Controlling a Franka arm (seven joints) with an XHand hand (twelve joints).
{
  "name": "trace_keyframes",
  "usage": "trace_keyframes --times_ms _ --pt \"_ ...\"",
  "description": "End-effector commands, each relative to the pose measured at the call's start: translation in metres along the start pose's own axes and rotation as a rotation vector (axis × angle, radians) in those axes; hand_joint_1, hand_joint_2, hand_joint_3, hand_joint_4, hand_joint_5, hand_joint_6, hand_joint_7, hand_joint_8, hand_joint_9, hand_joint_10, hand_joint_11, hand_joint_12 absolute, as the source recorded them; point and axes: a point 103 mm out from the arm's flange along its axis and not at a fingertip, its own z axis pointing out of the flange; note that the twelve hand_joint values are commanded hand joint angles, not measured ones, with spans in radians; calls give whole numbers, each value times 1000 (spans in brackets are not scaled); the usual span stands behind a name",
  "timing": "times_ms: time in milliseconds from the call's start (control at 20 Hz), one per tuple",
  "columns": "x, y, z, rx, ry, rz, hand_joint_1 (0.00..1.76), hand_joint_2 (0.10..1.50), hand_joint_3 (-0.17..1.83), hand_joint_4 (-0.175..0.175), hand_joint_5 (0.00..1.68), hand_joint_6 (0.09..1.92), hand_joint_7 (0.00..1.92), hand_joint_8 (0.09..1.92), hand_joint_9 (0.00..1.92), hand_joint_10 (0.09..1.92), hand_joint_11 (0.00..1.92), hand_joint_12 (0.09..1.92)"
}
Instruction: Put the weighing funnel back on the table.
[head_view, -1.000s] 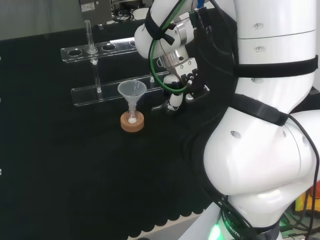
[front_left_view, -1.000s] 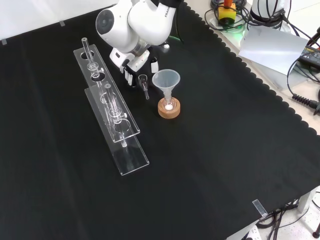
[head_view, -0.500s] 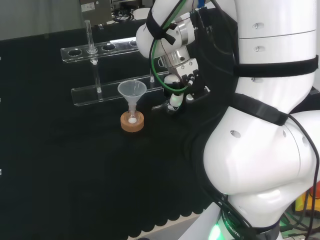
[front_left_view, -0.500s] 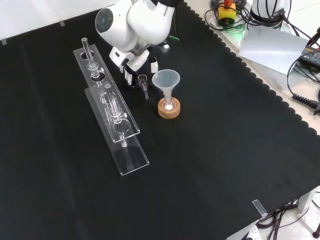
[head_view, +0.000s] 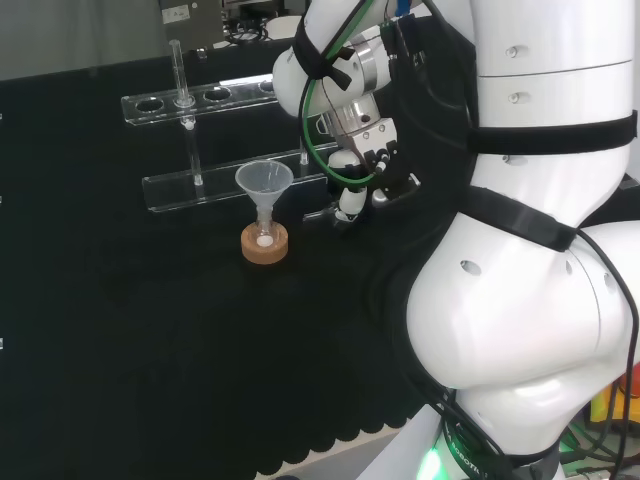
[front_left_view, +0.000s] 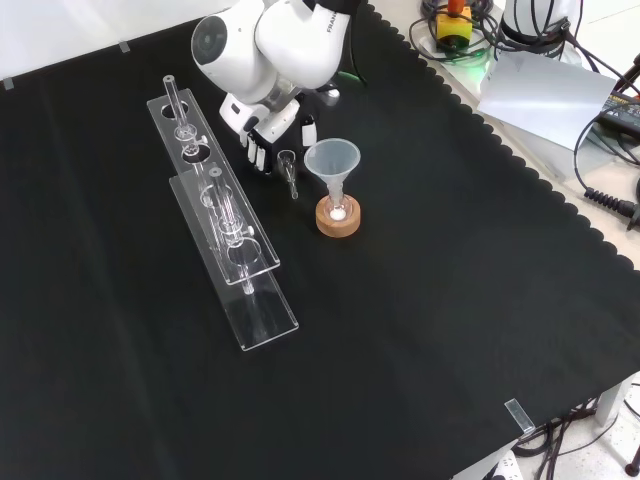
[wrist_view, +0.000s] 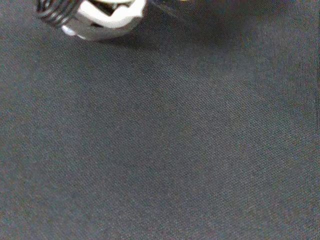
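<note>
The weighing funnel (front_left_view: 288, 168), a small clear scoop with a short stem, lies on the black cloth just left of the big funnel in the front view. In the head view the weighing funnel (head_view: 322, 213) lies right of the cork ring. My hand (front_left_view: 265, 150) hovers low over it, the fingers (front_left_view: 260, 158) fairly straight on one side and the thumb (front_left_view: 308, 131) on the other, with small gaps to the glass. From the head view the hand (head_view: 352, 195) points down at the piece's end; contact there cannot be made out. The wrist view shows cloth and a white part of the hand (wrist_view: 102, 15).
The big funnel (front_left_view: 333, 165) stands in a small flask on a cork ring (front_left_view: 338, 218), close to the hand. One clear two-level tube rack runs along the left in the front view, carrying two upright tubes (head_view: 177, 70). The arm's white links (head_view: 540, 250) rise at the head view's right.
The hand has shifted slightly and its fingers look a little straighter. The weighing funnel, the big funnel and the rack have stayed where they were.
</note>
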Motion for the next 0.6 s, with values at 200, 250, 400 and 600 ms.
trace_keyframes --times_ms 200,250,400,600 --pt "-9 -5 5 11 6 7 902 805 556 -54 609 819 524 772 887 475 677 1114" --pt "-10 -5 6 16 11 5 901 795 572 -52 588 800 513 768 871 482 664 1124" --pt "-14 -9 6 26 12 11 895 775 598 -49 524 745 463 755 815 496 622 1148" --pt "-14 -13 6 30 10 7 880 756 616 -46 451 644 382 745 729 540 555 1194"
